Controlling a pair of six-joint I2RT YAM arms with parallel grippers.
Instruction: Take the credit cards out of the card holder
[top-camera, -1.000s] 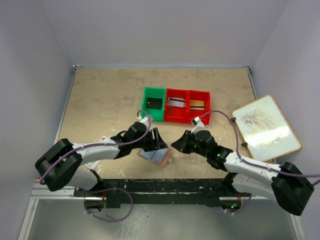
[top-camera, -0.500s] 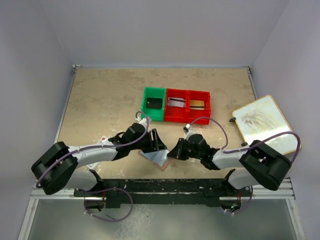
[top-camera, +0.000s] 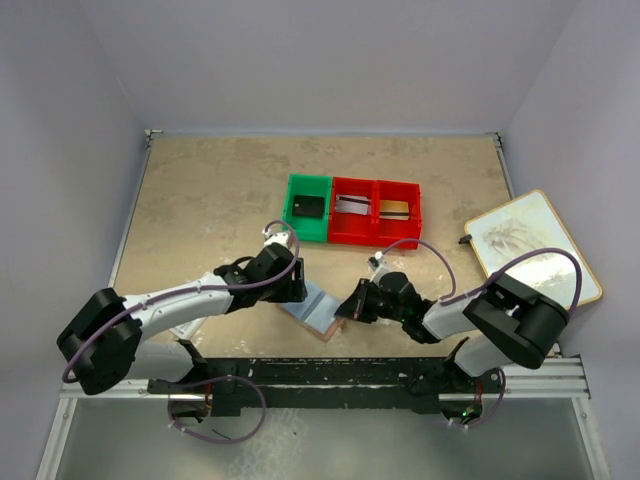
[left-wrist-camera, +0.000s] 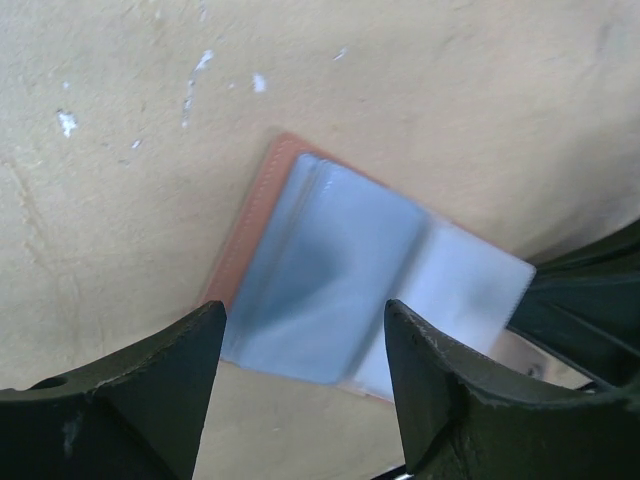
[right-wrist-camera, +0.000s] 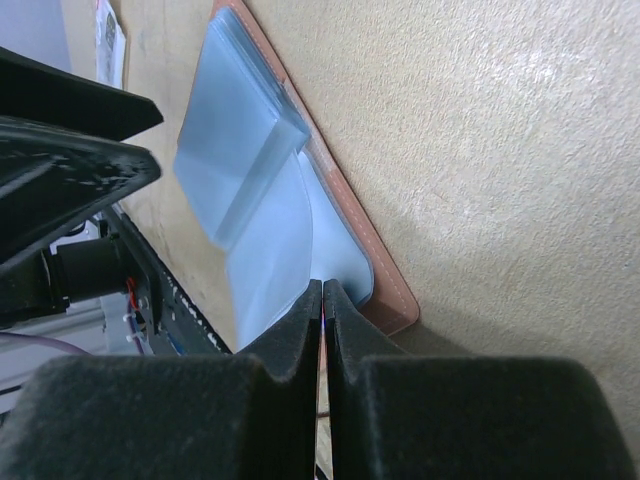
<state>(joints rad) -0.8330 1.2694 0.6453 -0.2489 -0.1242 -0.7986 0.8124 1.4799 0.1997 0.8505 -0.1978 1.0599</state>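
The card holder (top-camera: 316, 313) lies open on the table near the front edge, brown rim around light blue-grey clear sleeves. It also shows in the left wrist view (left-wrist-camera: 350, 280) and the right wrist view (right-wrist-camera: 260, 160). My left gripper (top-camera: 298, 289) is open and empty, just above the holder's left part, its fingers astride the sleeves (left-wrist-camera: 305, 306). My right gripper (top-camera: 346, 307) is shut, its tips (right-wrist-camera: 322, 290) resting on a clear sleeve at the holder's right corner. No loose credit card shows at the holder.
A green bin (top-camera: 292, 218) and two red bins (top-camera: 414, 196) with cards in them stand behind the holder. A light wooden-framed board (top-camera: 575, 300) lies at the right. A white packet (right-wrist-camera: 108, 40) lies left of the holder. The table's front rail is close in front of the holder.
My right gripper has come down to the holder's right corner. My left gripper has drawn back to the left and lies lower over the holder.
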